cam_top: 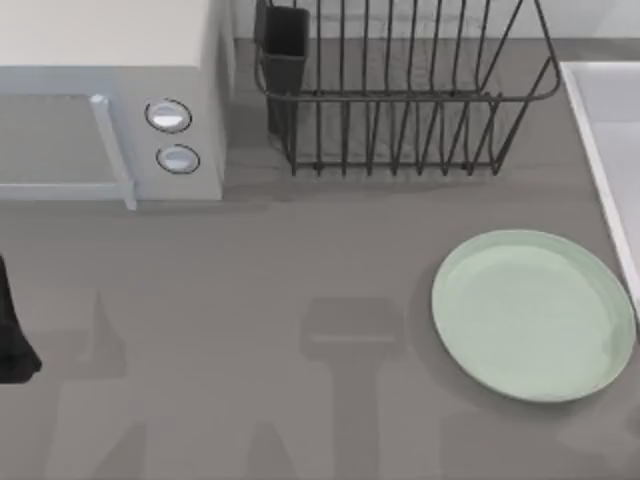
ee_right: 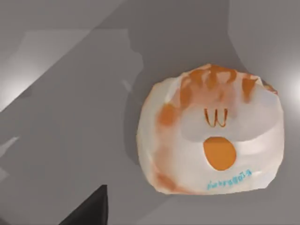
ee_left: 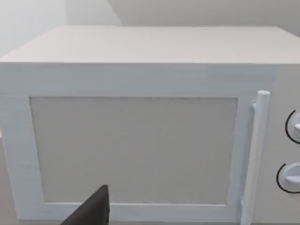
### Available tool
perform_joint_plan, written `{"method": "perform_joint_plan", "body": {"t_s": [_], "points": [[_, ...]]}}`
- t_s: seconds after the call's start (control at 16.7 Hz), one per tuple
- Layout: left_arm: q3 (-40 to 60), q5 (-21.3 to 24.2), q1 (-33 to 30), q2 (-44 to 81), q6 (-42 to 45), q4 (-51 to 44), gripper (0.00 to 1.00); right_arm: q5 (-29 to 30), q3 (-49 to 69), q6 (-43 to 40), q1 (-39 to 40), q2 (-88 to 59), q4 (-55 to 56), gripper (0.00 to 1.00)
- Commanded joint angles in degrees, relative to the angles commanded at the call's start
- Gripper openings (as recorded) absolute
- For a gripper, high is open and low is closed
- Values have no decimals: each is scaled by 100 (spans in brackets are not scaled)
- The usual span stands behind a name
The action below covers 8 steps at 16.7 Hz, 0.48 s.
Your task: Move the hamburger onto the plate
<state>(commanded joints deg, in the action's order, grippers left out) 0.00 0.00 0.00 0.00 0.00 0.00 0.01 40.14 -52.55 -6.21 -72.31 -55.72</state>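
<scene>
Close under the right wrist rests the hamburger [ee_right: 211,140] on the table, not yet carried toward the plate [cam_top: 533,314]; I cannot tell the jaws' grip.

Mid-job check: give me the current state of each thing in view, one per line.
hamburger: close under the right wrist camera, not on the plate.
plate: on the table's right side, nothing on it.
microwave: door closed.
dish rack: upright behind the plate, no dishes in it.
left arm: at the table's left edge.
</scene>
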Motion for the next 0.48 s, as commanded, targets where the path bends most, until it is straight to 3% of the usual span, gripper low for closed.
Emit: {"method": "perform_joint_plan", "body": {"t_s": [0.48], "points": [[0, 0, 0, 0, 0, 0, 100, -5, 50, -141, 4, -225, -46, 100]]}}
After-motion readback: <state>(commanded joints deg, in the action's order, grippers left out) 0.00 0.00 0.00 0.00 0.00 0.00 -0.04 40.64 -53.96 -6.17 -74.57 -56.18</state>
